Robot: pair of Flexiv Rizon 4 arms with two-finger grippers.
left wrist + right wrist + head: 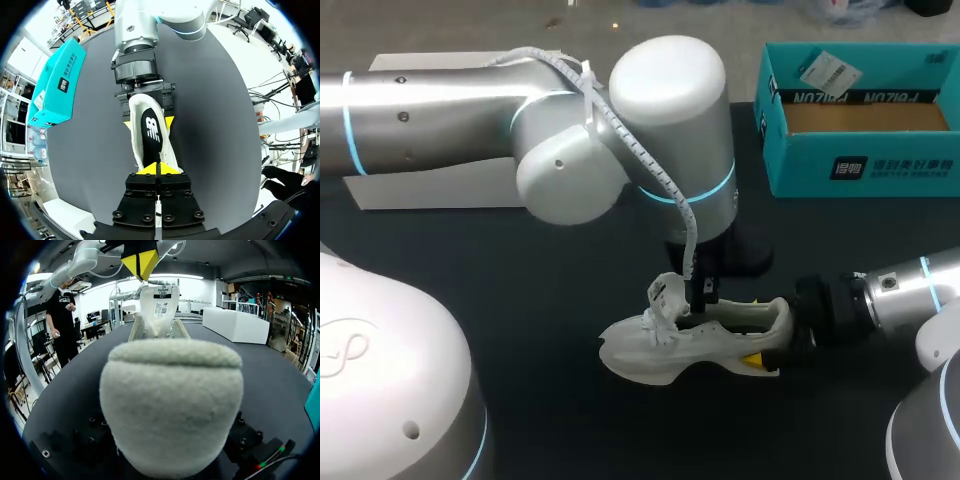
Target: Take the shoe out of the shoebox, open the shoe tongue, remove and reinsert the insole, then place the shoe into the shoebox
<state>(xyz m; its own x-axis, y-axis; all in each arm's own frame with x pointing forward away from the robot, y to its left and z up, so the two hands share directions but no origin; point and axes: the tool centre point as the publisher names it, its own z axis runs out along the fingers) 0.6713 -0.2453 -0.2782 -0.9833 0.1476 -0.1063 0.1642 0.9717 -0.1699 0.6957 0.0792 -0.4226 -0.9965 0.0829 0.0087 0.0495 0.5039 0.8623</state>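
Fuzzy rounded heel of white shoe [700,345] is pinched by right tool [148,119]; left tool [160,169] pressed together.

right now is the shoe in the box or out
Out: the shoe sits on the table, heel in the right pincer; the shoebox stands apart.

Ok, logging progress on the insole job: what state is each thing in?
Sneaker: out of the shoebox, upright.
Tongue: pulled up.
Insole: inside the sneaker.
Shoebox: open, no shoe inside.
Left end effector: shut on nothing.
Right end effector: shut on the sneaker's heel.
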